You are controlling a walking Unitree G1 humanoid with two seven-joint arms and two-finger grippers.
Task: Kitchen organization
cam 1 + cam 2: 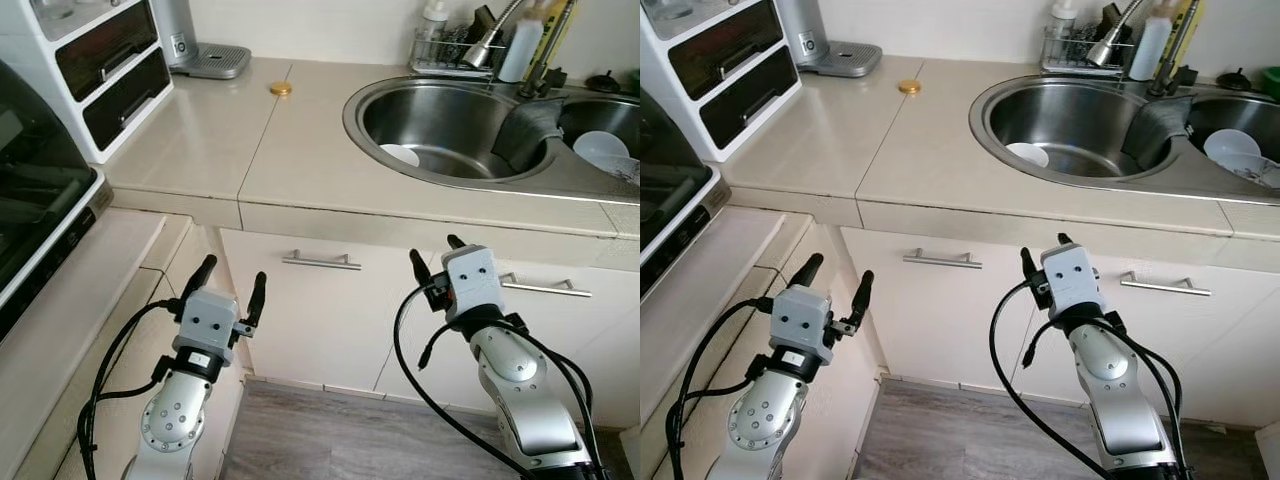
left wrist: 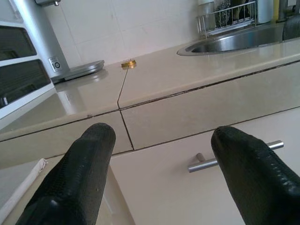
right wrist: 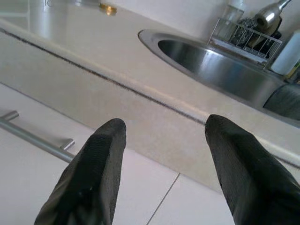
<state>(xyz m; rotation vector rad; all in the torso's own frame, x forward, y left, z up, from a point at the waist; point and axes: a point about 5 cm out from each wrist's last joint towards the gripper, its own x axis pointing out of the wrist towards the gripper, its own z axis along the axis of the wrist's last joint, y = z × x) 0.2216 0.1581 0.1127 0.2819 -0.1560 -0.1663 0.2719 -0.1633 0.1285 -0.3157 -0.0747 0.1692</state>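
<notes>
Both tools, left (image 1: 231,285) and right (image 1: 434,258), are hanging open and empty in front of the desk (image 1: 300,150); tidying looks unstarted, with a lid (image 1: 281,88) lying out.

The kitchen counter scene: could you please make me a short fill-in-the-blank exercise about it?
1. The small round gold lid lies on the beige ____.
2. The white bowl sits inside the round steel ____.
3. The left claw and right claw are both ____, holding nothing.
4. Both claws hang in front of the white cabinet doors with ____ bar handles.

Missing words: countertop; sink; open; silver
</notes>
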